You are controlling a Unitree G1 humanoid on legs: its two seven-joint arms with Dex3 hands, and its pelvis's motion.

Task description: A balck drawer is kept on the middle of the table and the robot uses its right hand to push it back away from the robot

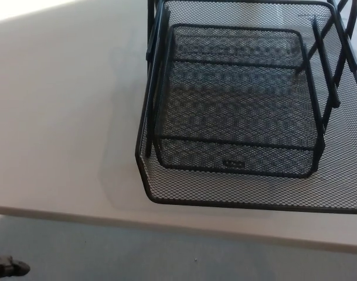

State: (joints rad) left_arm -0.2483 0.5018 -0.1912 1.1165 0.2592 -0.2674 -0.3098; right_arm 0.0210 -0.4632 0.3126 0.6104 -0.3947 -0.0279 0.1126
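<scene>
From my head view, the black drawer [242, 117] sits on the white table [61, 117], over toward my right and close to the near edge, its front lip nearly overhanging that edge. My right hand does not show at all, so I cannot say whether it is spread or clenched. My left hand [9, 267] is only a small dark shape at the bottom left corner, down below the table edge and well apart from the drawer; too little of it shows for me to tell whether it is loose or closed.

I judge the push has not begun: nothing of mine touches the drawer. The next move calls for bringing my right hand up from below the near edge to the front rim [248, 203] and pressing flat against it, square to the middle so the drawer slides straight away from me and does not swing round (a push near one corner would likely turn it).

The drawer is wire mesh, matte black, with a solid metal rim and rounded corners. A smaller mesh tray [237, 111] is nested inside the outer one, and thin black rails [326, 76] slant along the sides. The mesh gives little flat face, so the rim looks the firmest place to push. The table top is smooth and plain, which should let it slide easily.
</scene>
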